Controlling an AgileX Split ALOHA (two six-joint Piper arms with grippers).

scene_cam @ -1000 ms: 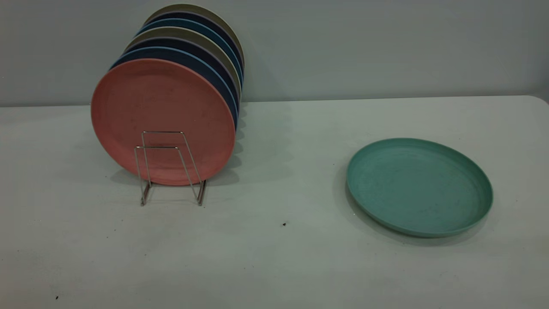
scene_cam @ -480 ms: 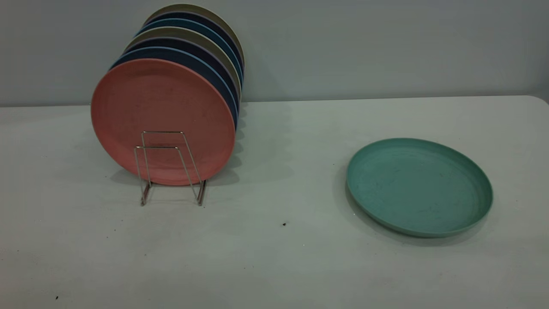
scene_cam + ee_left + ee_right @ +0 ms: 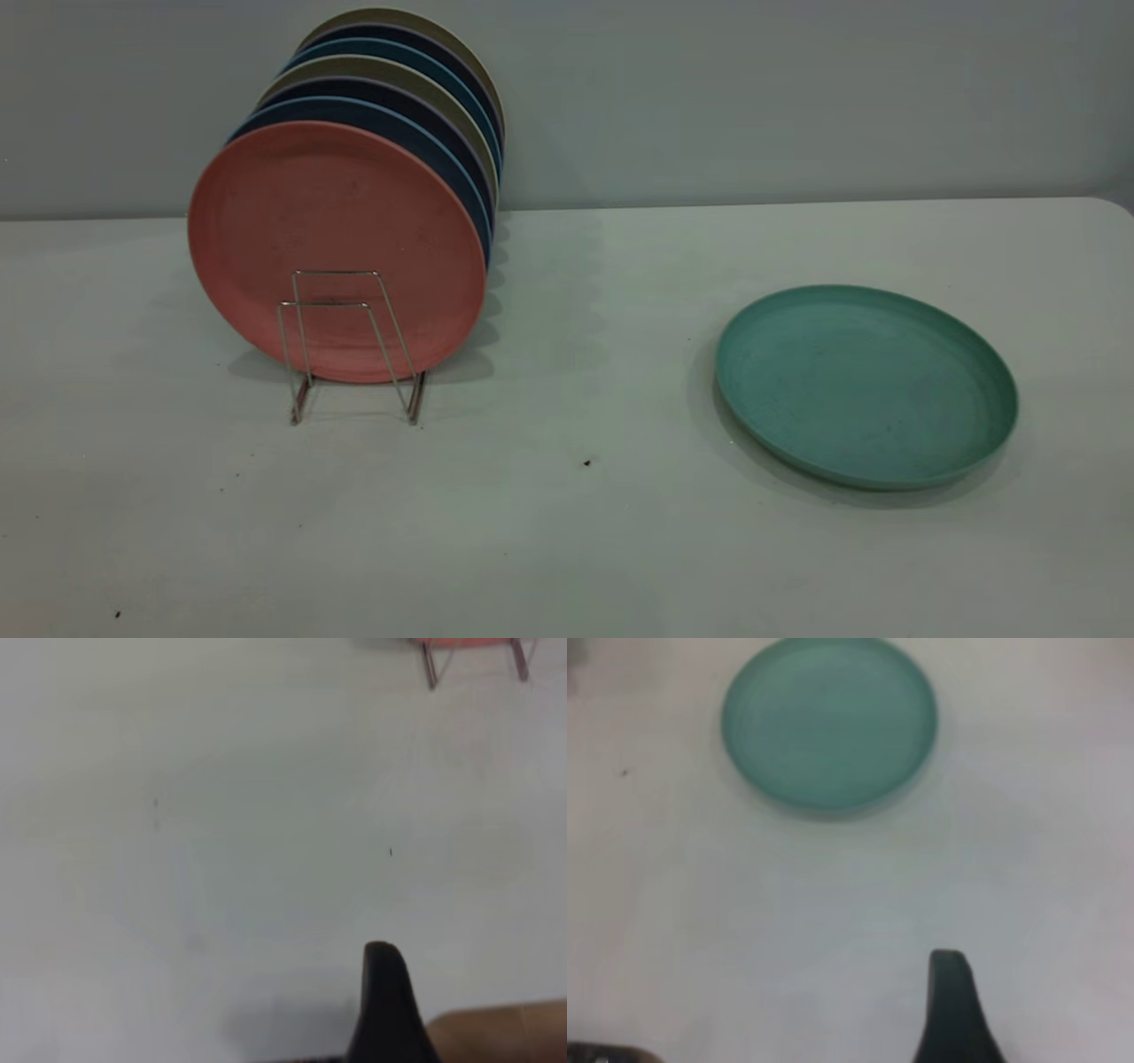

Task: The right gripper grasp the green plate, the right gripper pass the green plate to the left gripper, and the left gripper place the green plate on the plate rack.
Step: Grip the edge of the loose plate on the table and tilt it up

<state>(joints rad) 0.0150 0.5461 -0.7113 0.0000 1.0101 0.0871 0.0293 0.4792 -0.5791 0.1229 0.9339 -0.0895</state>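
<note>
Round matte green plate [image 3: 866,385] flat on table [image 3: 567,532] (low rim, seemingly scuffed).

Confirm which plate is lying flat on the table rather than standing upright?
The green plate, alone at the table's right side. The salmon-pink plate and those behind it stand on edge in the plate rack.

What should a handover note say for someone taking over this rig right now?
Left gripper: moving over bare table, holding nothing, only one finger in its wrist view.
Right gripper: also back from the work, one finger showing, green plate ahead of it and untouched.
Green plate: flat on the table, right side.
Plate rack: left side, pink plate at front, darker plates behind, front wire loops free.
Done: nothing.
Left: right grasp, handover to left, racking.
</note>
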